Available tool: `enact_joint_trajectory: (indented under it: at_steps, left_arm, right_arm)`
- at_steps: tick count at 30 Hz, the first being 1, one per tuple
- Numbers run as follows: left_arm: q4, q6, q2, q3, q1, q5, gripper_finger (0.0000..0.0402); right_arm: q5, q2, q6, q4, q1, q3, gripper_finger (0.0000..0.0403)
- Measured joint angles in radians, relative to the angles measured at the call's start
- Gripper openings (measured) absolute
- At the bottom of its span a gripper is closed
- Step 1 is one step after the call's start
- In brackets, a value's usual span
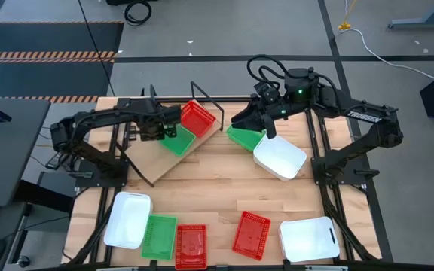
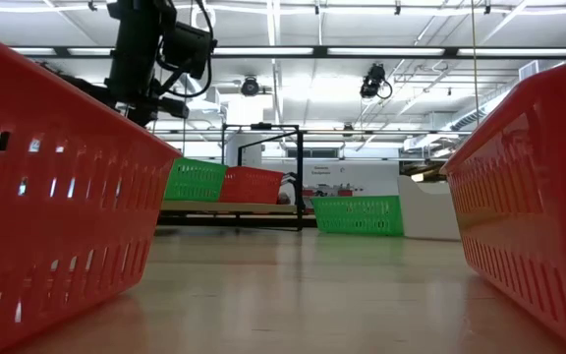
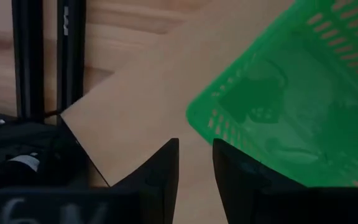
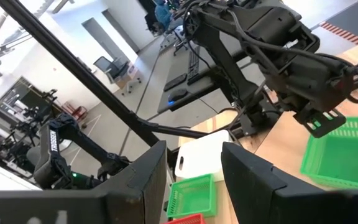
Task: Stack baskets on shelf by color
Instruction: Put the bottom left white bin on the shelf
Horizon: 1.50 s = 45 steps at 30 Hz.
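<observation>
The shelf lies slantwise on the table's far left, a light plank with black wire ends. A green basket and a red basket stand side by side on it by their bottoms. My left gripper hangs over the plank beside the green basket, pointing down and open, with only bare plank between its fingers. In the low view it stands above that basket's rim. My right gripper is raised and open, pointing about level over another green basket and a white basket on the table.
Along the table's near edge lie a white basket, a green basket, two red baskets and a white basket. Bare wood lies between them and the shelf. The shelf's wire end rises at its far end.
</observation>
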Motion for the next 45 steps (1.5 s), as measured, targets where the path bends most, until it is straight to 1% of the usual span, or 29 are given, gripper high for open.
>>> enact_joint_trajectory:
  at_steps: [3, 6, 8, 11, 14, 16, 18, 20, 22, 27, 31, 34, 37, 39, 42, 45]
  left_arm:
    - [0.029, -0.039, 0.000, 0.000, 0.000, 0.035, 0.0105]
    - [0.147, -0.056, 0.000, 0.000, -0.005, 0.083, 0.0105]
    - [0.247, -0.035, 0.000, 0.000, -0.016, 0.106, 0.0105]
    - [0.351, -0.025, 0.000, 0.000, -0.033, 0.113, 0.0105]
    - [0.392, -0.001, 0.000, 0.001, -0.043, 0.115, 0.0105]
    - [0.383, 0.055, 0.000, 0.017, -0.046, 0.110, 0.0105]
    - [0.391, 0.145, 0.000, 0.049, -0.056, 0.101, 0.0105]
    - [0.392, 0.264, 0.000, 0.092, -0.079, 0.088, 0.0105]
    - [0.393, 0.415, 0.000, 0.156, -0.114, 0.088, 0.0105]
    - [0.341, 0.751, 0.000, 0.311, -0.256, 0.127, 0.0105]
    - [0.215, 0.928, -0.001, 0.401, -0.401, 0.145, 0.0105]
    - [0.061, 1.012, -0.001, 0.436, -0.507, 0.145, 0.0105]
    - [-0.089, 1.014, -0.001, 0.437, -0.608, 0.147, 0.0105]
    - [-0.158, 1.002, -0.001, 0.437, -0.676, 0.156, 0.0106]
    - [-0.164, 0.921, -0.008, 0.437, -0.786, 0.188, 0.0113]
    - [-0.160, 0.808, -0.018, 0.437, -0.894, 0.217, 0.0131]
  right_arm:
    - [0.016, 0.000, 0.000, 0.000, 0.000, 0.000, 0.0158]
    - [0.050, 0.000, -0.009, 0.000, 0.000, 0.000, 0.0158]
    - [0.075, 0.002, -0.014, 0.000, 0.000, 0.000, 0.0158]
    - [0.096, 0.007, -0.016, -0.002, -0.002, 0.000, 0.0158]
    - [0.099, 0.010, -0.017, 0.000, -0.006, 0.000, 0.0158]
    - [0.102, 0.015, -0.018, -0.001, -0.006, 0.000, 0.0158]
    - [0.101, 0.017, -0.018, -0.007, -0.006, 0.000, 0.0158]
    - [0.101, 0.020, -0.028, -0.021, -0.006, 0.000, 0.0158]
    - [0.103, 0.021, -0.044, -0.076, -0.014, 0.000, 0.0158]
    - [0.132, 0.021, -0.052, -0.260, -0.052, 0.000, 0.0158]
    - [0.131, 0.021, -0.058, -0.353, -0.074, 0.000, 0.0158]
    - [0.129, 0.021, -0.059, -0.367, -0.081, 0.000, 0.0158]
    - [0.129, 0.021, -0.045, -0.367, -0.086, 0.000, 0.0158]
    - [0.129, 0.021, -0.034, -0.367, -0.086, 0.000, 0.0158]
    - [0.128, 0.021, -0.028, -0.367, -0.086, 0.000, 0.0158]
    - [0.122, 0.021, -0.038, -0.368, -0.078, 0.000, 0.0160]
